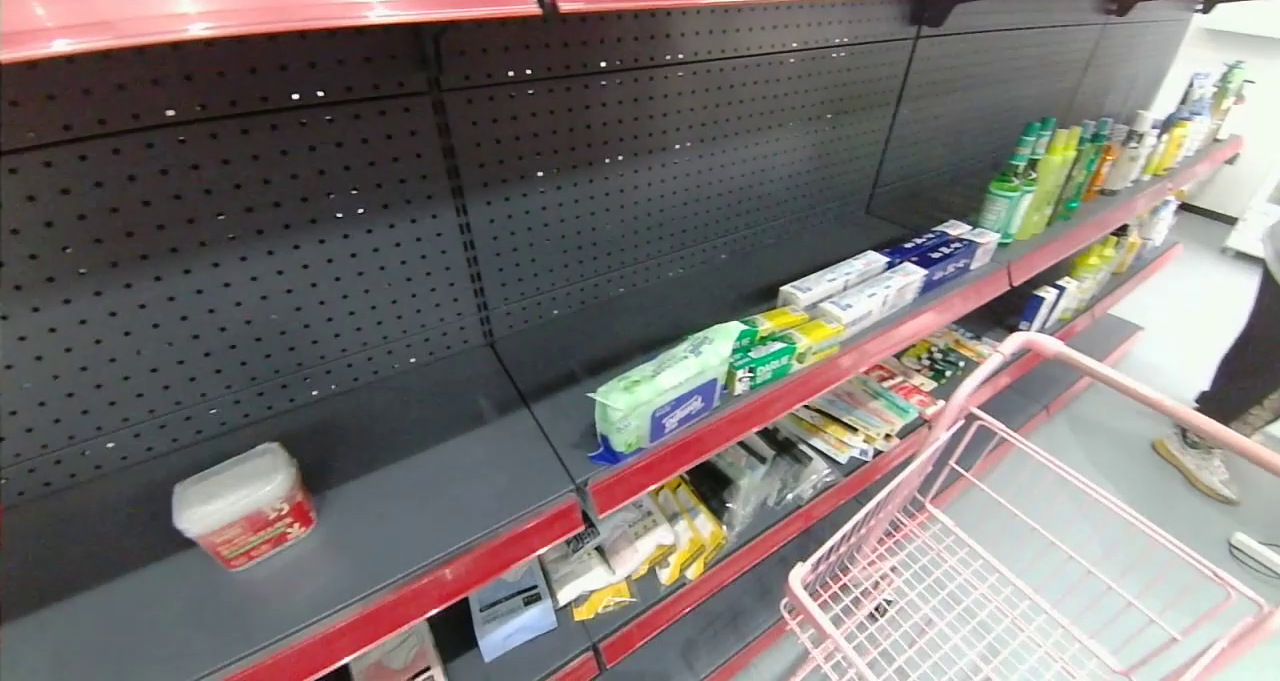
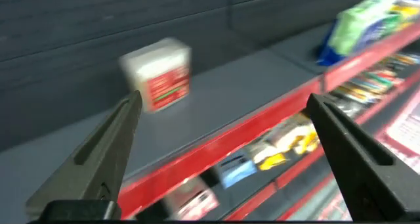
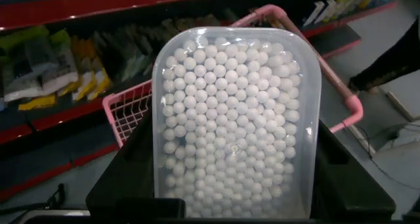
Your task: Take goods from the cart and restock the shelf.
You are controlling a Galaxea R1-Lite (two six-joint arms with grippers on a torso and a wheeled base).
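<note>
Between the right gripper's [image 3: 233, 184] fingers: a clear held tub [image 3: 236, 119] of small white balls, clamped from both sides, its broad face turned to the wrist camera. It is held clear of the pink cart [image 3: 125, 109], out in front of the shelf [image 1: 420, 481]. Not shelved yet.

Left gripper [image 2: 224, 102]: spread wide, nothing in it, hovering just off the shelf's red front edge.

Beyond it, toward the left end of the grey board: a shelf tub [image 1: 243, 506] with a red label, upright, set back from the front edge. It looks like the same product as yours.

Farther toward the right end: a green wipes pack [image 1: 660, 391] at the front edge, then toothpaste boxes [image 1: 860, 286]. A long bare stretch of board lies between the shelf tub and the wipes pack.

The step in hand, as I read it, is carrying the held tub across and setting it down.

- Aim for the bare board just beside the shelf tub, on the side facing the wipes pack.
- Raise the held tub above the red front edge before going in, and stay below the shelf overhead.
- Bring it upright and level. The loose balls will likely shift the weight as you tilt.
- Smooth plastic may slip, so keep the clamp firm until the base sits flat.
- Move the left arm aside first, since it sits in front of the target spot.
- Approach slowly near the shelf tub. A nudge could push it back or tip it.
</note>
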